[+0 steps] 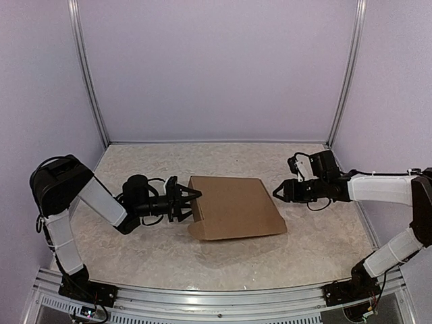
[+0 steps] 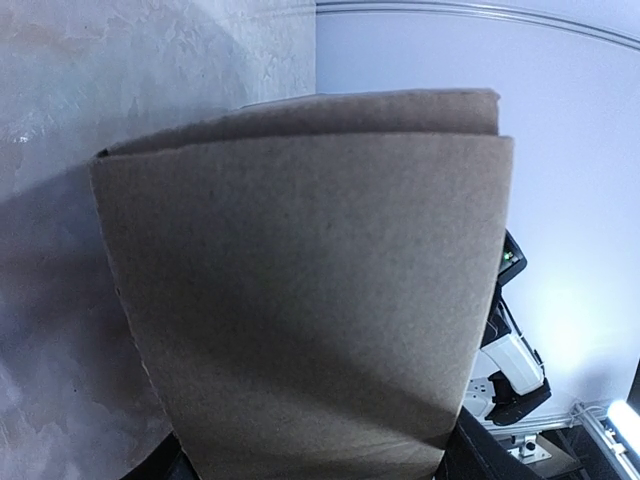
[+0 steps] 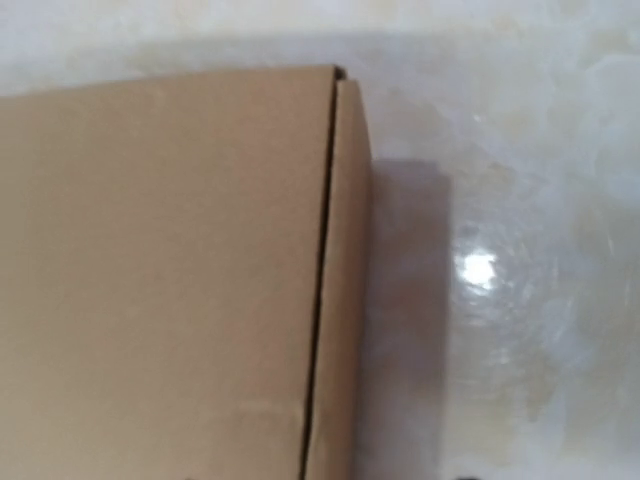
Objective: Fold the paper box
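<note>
Paper box (image 1: 236, 206): one is counted, at the middle of the table.
Table (image 1: 162, 158): one is listed, pale and marbled.
Arms: two are counted, the left arm (image 1: 101, 199) at nine o'clock of the box and the right arm (image 1: 378, 189) at three o'clock.
Grippers: two are recorded, the left gripper (image 1: 194, 205) at nine o'clock and the right gripper (image 1: 277, 192) at three o'clock.
Metal posts: two are noted, one at eleven o'clock (image 1: 88, 74) and one at one o'clock (image 1: 345, 74).
Metal rail (image 1: 223, 297): one is entered, at six o'clock.
Walls (image 1: 216, 67): three are seen.
</note>
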Controlling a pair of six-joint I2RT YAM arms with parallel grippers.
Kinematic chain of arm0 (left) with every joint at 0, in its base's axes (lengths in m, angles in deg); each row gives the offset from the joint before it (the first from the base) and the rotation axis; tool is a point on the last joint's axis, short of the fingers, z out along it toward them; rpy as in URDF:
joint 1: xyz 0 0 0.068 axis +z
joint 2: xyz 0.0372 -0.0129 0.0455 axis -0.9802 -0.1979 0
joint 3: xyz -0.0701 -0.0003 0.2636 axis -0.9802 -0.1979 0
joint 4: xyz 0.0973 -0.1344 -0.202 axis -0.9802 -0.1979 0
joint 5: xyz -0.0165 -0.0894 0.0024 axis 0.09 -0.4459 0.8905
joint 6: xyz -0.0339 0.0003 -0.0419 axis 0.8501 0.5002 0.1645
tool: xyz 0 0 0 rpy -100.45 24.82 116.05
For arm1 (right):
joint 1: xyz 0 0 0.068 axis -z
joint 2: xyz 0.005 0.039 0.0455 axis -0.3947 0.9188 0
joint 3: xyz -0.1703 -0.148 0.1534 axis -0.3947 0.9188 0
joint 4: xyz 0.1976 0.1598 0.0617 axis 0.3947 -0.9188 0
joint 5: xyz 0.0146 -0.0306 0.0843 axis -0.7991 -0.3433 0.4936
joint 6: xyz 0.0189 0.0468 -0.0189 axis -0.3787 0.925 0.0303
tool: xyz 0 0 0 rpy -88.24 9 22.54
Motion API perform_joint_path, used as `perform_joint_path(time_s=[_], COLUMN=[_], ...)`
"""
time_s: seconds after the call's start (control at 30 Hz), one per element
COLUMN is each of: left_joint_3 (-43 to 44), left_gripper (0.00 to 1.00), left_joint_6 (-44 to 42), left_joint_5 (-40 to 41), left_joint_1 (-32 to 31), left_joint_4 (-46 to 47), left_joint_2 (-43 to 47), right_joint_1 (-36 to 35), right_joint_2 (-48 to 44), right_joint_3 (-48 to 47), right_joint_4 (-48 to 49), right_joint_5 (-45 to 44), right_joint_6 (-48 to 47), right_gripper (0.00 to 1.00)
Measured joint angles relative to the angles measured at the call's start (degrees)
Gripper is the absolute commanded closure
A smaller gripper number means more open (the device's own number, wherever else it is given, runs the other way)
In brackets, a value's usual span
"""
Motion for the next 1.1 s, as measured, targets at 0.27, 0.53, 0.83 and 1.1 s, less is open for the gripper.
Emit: perform_joint_path(time_s=[0.27,0.53,0.83,1.1], left_joint_3=[-4.37,-8.98,-12.15,-15.67], left_gripper=[0.73,0.78,0.73,0.64], left_joint_6=[5.16,11.04,17.00,19.93], left_joint_5=[-2.78,-6.10,-13.25,-20.35], left_joint_1=[2.21,6.38,11.08,16.98], left_joint_4=[4.02,7.17,9.11,8.24], left_joint_2=[4.85,12.57,24.04,34.25], right_joint_1=[-1.07,-6.16,-10.01,-14.08], right_joint_2=[-10.36,-20.04,-29.35,-36.61], right_joint_3=[-1.40,-2.75,0.55,4.46], right_joint_4=[-4.63,-5.05,2.75,4.24], right_joint_5=[-0.59,-4.02,0.63,5.33], right_joint_6=[-4.15,-11.96,-33.05,-55.32], right_gripper=[0.03,0.00,0.00,0.00])
